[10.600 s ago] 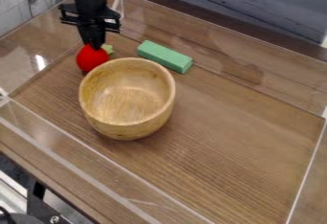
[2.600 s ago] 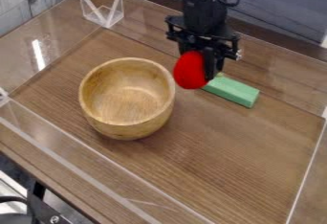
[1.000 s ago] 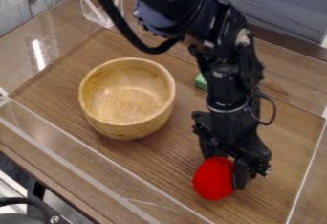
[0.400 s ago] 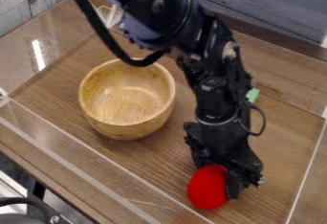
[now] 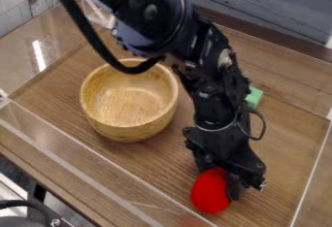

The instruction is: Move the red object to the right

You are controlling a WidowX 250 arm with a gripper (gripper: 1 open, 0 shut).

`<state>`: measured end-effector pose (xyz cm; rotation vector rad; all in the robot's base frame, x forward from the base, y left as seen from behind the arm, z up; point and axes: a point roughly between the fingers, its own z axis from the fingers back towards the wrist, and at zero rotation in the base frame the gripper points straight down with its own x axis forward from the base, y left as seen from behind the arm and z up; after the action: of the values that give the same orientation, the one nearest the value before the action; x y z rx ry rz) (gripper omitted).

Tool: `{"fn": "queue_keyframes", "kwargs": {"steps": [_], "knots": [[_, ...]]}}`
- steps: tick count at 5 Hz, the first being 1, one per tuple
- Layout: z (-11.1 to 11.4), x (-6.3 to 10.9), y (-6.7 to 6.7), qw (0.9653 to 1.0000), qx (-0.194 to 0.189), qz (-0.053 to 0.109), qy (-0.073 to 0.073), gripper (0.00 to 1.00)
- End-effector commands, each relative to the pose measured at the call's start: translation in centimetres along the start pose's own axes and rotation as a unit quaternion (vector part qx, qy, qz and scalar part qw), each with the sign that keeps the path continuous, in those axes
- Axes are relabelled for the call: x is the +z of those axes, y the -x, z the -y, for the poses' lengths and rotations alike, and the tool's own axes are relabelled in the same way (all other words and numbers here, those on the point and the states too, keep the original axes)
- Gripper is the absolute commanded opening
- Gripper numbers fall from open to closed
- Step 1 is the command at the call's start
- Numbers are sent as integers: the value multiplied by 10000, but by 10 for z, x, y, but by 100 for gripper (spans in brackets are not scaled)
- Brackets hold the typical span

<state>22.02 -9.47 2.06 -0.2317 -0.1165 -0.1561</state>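
Brown, plain wood-toned tabletop [image 5: 111, 163] spreads under everything, and near its front, right of centre in the view, sits the small red rounded strawberry-like toy [image 5: 212, 191]. It lies well to the right of the round tan wooden bowl [image 5: 128, 124], clearly apart from it. Right above the toy, overlapping its upper side in the view, is the black metal two-fingered gripper [image 5: 231, 171]. Whether its fingers are spread or pressing on the toy cannot be told from here; the tips are dark and partly lost against the red, and contact between them is likely but not certain. The step in hand looks like the setting down or letting go at the right-hand side, with the carrying probably done. What the next move calls for is making sure the toy is free, then lifting straight up without a sideways nudge, since so round a thing could roll towards the near edge. The arm [image 5: 215, 85] reaches in from the top of the view and comes down steeply to the toy, its wrist above and the fingers pointing down. Behind it, partly hidden, lies the flat green rectangular block [image 5: 253, 97], well apart from the toy.
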Motion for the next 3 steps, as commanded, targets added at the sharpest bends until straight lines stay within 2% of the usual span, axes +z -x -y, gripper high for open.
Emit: {"fn": "queue_keyframes", "kwargs": {"steps": [1,2,3], "knots": [[0,13,-8,9999,55,78,-58,0],[1,22,-14,9999,115,66,-93,0],[-8,18,-21,9998,155,99,-78,0]]}}
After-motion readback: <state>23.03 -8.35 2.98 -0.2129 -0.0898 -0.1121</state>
